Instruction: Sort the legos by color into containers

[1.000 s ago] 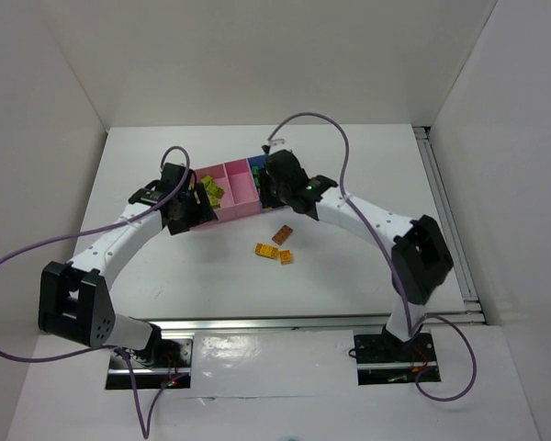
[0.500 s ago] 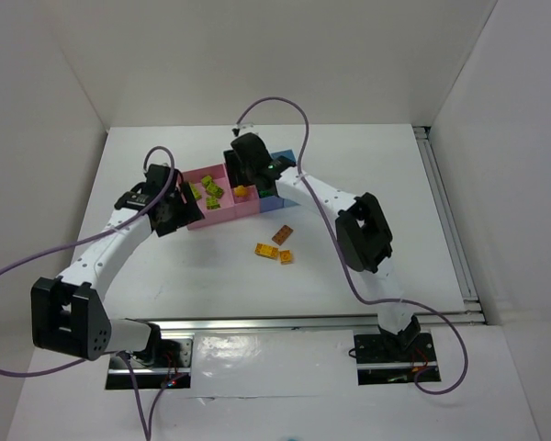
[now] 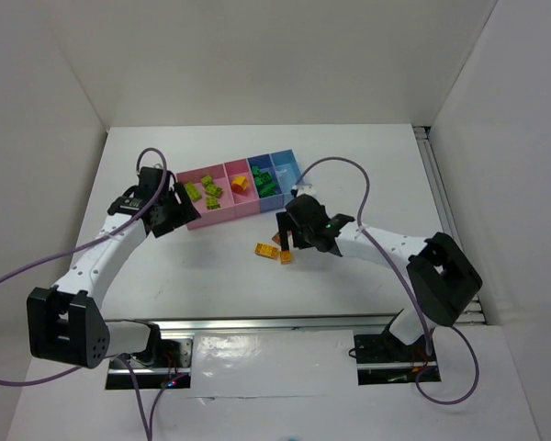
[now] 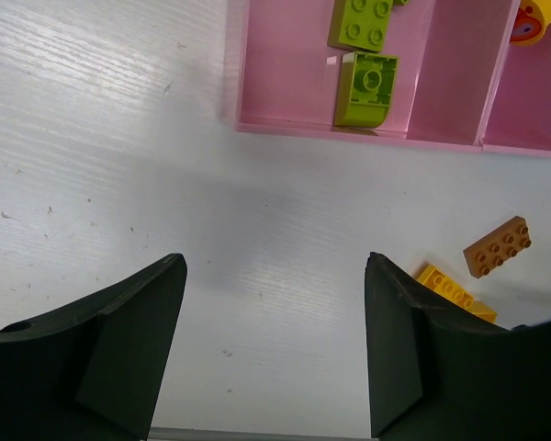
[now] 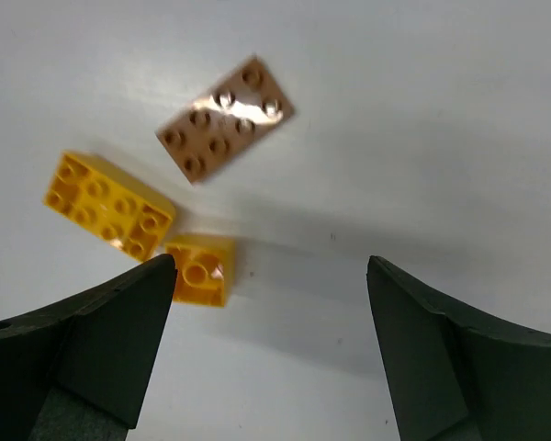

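Observation:
The containers (image 3: 222,210) stand in a row at the back of the table: two pink, one dark blue, one light blue. Lime legos (image 3: 205,191) fill the left pink bin, a yellow-orange one (image 3: 240,184) lies in the second, and dark green ones (image 3: 264,182) in the dark blue. Loose on the table are a brown-orange brick (image 5: 225,118), a yellow brick (image 5: 108,204) and a small yellow brick (image 5: 199,269). My right gripper (image 5: 271,276) hovers open just beside them, empty. My left gripper (image 4: 274,276) is open over bare table in front of the left pink bin (image 4: 321,129).
White walls close in the table on three sides. A metal rail (image 3: 445,211) runs along the right edge. Purple cables loop above both arms. The light blue bin (image 3: 285,168) shows nothing inside.
My right gripper opened over the second pink bin, left a yellow-orange brick there, and swung down to the loose bricks. The left gripper drew back a little to the left.

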`<move>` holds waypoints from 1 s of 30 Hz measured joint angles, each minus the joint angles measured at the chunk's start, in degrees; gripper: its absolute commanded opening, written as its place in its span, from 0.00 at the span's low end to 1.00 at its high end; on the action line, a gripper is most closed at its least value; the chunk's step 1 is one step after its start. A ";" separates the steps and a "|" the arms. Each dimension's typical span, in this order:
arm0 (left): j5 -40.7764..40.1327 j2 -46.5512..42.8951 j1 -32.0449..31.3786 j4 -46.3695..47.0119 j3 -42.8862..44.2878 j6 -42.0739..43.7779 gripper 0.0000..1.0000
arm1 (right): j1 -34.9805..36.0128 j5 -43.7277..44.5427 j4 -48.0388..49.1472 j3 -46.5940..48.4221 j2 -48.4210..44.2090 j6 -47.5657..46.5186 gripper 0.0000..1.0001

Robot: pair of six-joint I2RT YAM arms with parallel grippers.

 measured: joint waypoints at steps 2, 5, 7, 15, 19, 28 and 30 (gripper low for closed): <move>0.83 0.00 0.04 0.63 -0.85 -0.02 0.81 | 0.57 -0.98 -0.20 -2.93 -0.09 0.94 0.93; 2.03 0.02 0.04 0.98 -1.90 -0.09 0.81 | 1.77 -2.93 -0.24 -4.92 -0.07 1.95 0.93; 2.64 0.02 0.04 1.05 -2.10 -0.09 0.81 | 2.45 -3.96 0.17 -4.87 0.02 2.19 0.92; 3.93 0.02 0.04 2.12 -2.12 -0.11 0.80 | 3.76 -5.27 0.79 -3.98 2.91 3.08 0.80; 4.13 0.02 0.04 2.21 -2.12 -0.11 0.80 | 3.76 -5.40 0.83 -3.93 4.72 3.37 0.69; 4.17 0.02 0.04 2.23 -2.12 -0.11 0.80 | 4.13 -3.69 0.50 -2.10 5.35 3.61 0.29; 4.57 0.09 0.04 2.29 -2.12 -0.09 0.80 | 4.13 -2.71 0.26 -0.83 4.94 3.52 0.29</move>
